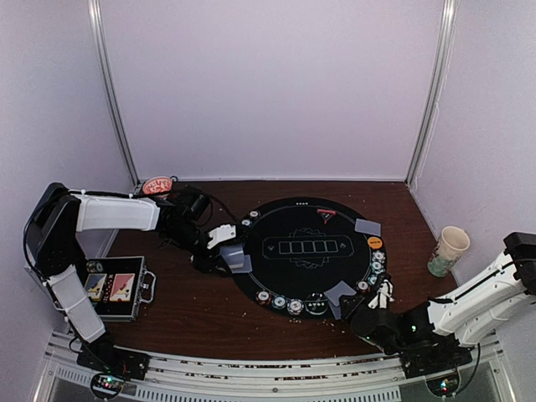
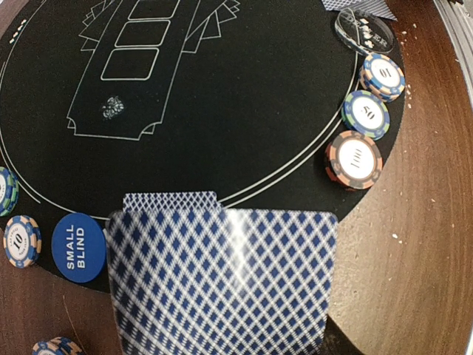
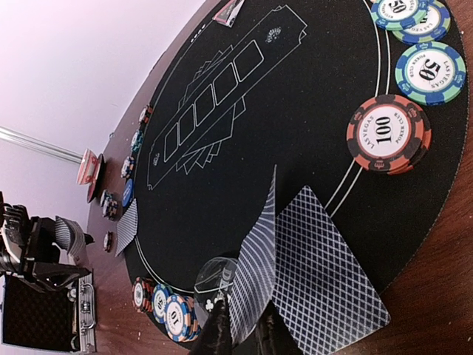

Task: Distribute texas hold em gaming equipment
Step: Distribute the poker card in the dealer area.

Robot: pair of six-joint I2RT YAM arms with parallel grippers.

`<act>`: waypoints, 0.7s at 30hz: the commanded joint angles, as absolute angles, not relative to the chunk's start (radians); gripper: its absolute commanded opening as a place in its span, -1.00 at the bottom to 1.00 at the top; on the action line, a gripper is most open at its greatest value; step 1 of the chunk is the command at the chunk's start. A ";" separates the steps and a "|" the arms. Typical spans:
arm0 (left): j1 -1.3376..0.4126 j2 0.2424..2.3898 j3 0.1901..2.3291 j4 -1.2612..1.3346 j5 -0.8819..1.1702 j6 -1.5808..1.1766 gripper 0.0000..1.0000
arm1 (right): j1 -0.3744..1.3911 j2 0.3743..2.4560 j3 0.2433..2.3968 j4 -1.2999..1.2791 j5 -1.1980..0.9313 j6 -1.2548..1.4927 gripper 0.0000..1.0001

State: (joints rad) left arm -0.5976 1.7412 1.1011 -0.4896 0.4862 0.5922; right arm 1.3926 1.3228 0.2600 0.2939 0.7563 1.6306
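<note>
As the right fingers (image 3: 242, 334) sat at the near-right rim of the black mat (image 3: 295, 111), we read the step in hand as dealing hole cards to that seat. A flat card (image 3: 325, 285) lay face down, partly on the mat edge and partly on the brown surface (image 3: 436, 296), near the 100 chip (image 3: 388, 133). A second card (image 3: 255, 266) stood almost on edge between the right fingers, leaning against the flat one. The fingers looked slightly apart, and their tips were in view at the bottom of the frame. We could not tell whether they gripped it or only flanked it.

The left fingers (image 1: 223, 243) were clamped on the held cards (image 2: 222, 292), a small stack hanging over the mat's left rim, just beside the SMALL BLIND button (image 2: 79, 246).

We judged that the next move called for the right fingers to spread fully and rise straight up. That should let the second card tip flat beside its partner without dragging either one off the mat. The clear button (image 3: 214, 277) sat very near those fingers and could easily be nudged. After that, the left stack would need to feed the next seat.
</note>
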 commanded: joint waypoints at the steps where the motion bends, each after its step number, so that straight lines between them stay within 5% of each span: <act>1: -0.598 1.749 1.109 -0.463 0.498 0.591 -0.03 | 1.418 1.295 0.290 0.159 0.778 1.661 -0.71; 21: -0.597 1.746 1.109 -0.464 0.496 0.589 -0.03 | 1.526 1.191 0.305 -0.120 0.834 1.828 -0.55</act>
State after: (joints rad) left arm -0.5976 1.7412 1.1011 -0.4896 0.4862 0.5922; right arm 1.5097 1.2293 0.2859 -0.0196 0.7811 1.7840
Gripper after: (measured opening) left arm 0.489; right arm 0.219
